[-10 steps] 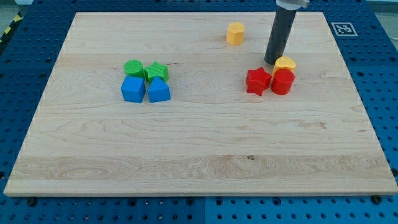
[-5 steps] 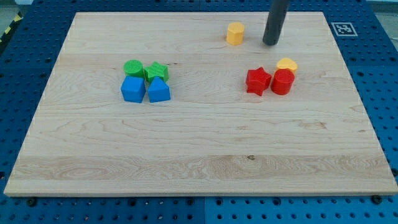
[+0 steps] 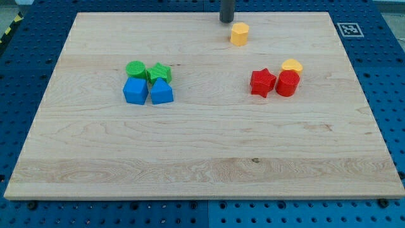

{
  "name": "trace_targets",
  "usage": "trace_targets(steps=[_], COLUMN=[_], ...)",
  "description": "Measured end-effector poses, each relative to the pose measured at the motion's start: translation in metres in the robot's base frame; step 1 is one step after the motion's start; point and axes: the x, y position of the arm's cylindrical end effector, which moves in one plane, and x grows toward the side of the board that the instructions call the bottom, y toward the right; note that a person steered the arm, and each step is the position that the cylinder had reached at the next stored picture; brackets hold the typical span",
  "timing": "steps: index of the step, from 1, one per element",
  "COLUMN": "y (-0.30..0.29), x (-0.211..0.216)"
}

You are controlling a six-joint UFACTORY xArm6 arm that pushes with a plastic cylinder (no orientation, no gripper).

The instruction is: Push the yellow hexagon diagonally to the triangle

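The yellow hexagon point(image 3: 239, 33) sits near the view's top, right of centre, on the wooden board point(image 3: 202, 158). My tip point(image 3: 226, 21) is just up and to the left of it, close but apart, near the board's top edge. The blue triangle-like block point(image 3: 161, 92) sits left of centre, next to a blue cube point(image 3: 135, 90), with a green cylinder point(image 3: 135, 69) and a green star point(image 3: 159, 72) right behind them.
A red star point(image 3: 262, 82), a red cylinder-like block point(image 3: 287, 83) and a yellow heart-like block point(image 3: 292, 65) cluster at the right of centre. A fiducial marker point(image 3: 348, 28) lies off the board's top right corner.
My tip moved from beside the yellow heart-like block up and to the left, past the yellow hexagon, to the board's top edge. No block has moved.
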Motion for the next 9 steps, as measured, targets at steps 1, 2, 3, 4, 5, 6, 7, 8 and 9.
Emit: trace_targets(steps=[1,2,3,4,5,6,7,8,9], y=[0.023,0.028,0.028,0.028,0.028,0.018,0.018,0.001,-0.013], x=[0.036,0.036,0.041,0.050,0.072,0.098,0.098,0.094,0.086])
